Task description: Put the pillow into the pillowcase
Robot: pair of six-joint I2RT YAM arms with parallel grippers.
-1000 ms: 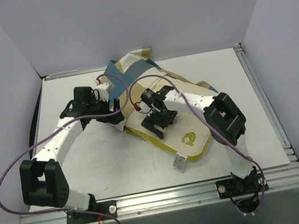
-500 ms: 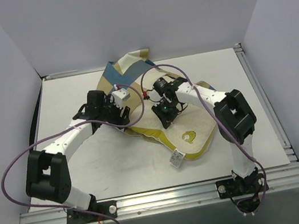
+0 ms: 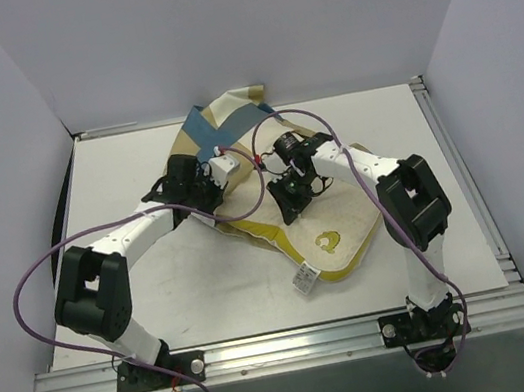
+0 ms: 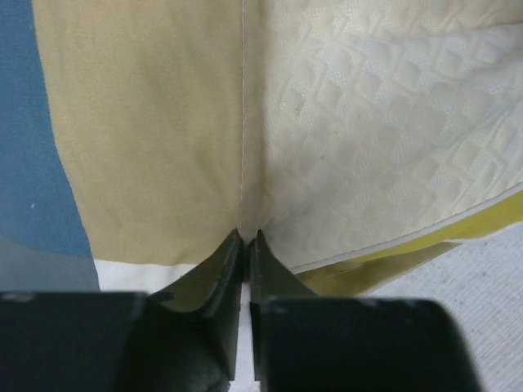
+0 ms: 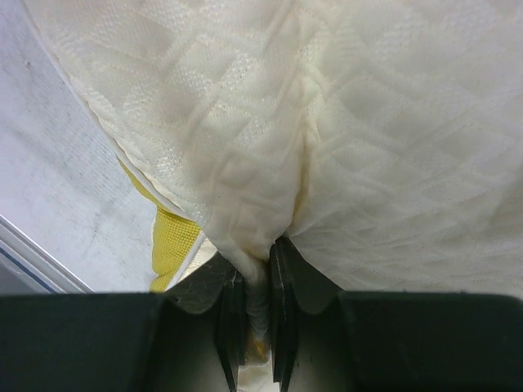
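Observation:
The cream pillow (image 3: 341, 212) lies mid-table with its yellow emblem (image 3: 329, 241) near the front corner, and its far end is tucked into the blue, tan and white checked pillowcase (image 3: 227, 113) bunched toward the back. My left gripper (image 3: 215, 186) sits at the case's left edge. In the left wrist view this gripper (image 4: 246, 237) is shut on the stitched tan hem of the pillowcase (image 4: 147, 139), with the pillow (image 4: 384, 122) just to the right. My right gripper (image 3: 290, 201) rests on the pillow's top. In the right wrist view it (image 5: 255, 261) is shut on a pinched fold of the pillow (image 5: 327, 114).
A white label (image 3: 304, 278) hangs off the pillow's front edge. White walls close in the table (image 3: 154, 276) on the left, back and right, and a metal rail (image 3: 456, 172) runs along the right side. Purple cables (image 3: 26, 298) loop off both arms.
Both grippers went from open to shut, the right on the pillow's cover, the left on the pillowcase hem. The left gripper moved down and a little to the right, and the pillow's front corner shifted slightly.

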